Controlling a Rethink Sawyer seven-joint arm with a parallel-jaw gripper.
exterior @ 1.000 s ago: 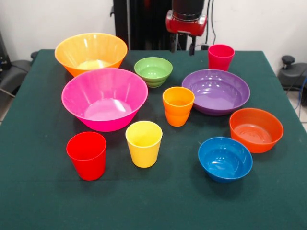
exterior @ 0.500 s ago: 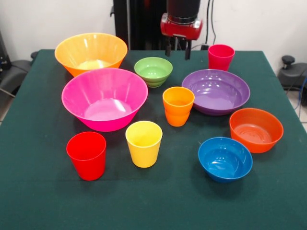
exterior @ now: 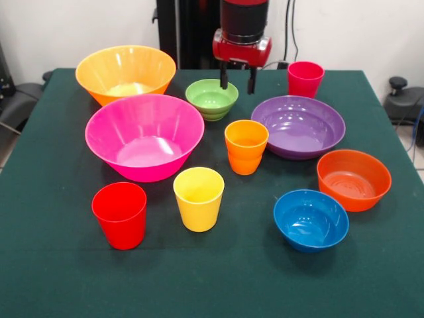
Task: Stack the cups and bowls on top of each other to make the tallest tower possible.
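tool [exterior: 238,84] open above six bowls [exterior: 145,136], four cups [exterior: 199,198].

At the top centre the gripper [exterior: 238,78] hangs with its two fingers apart, empty, just right of the green bowl [exterior: 212,99]. The pink bowl [exterior: 144,136] sits at centre left, the purple bowl [exterior: 298,126] at centre right, and the orange cup [exterior: 246,146] between them, nothing stacked.

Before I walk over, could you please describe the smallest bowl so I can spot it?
Find the big hot-pink bowl. Just behind its right rim sits the small green bowl, under the open tool. It is the only green, ribbed piece.
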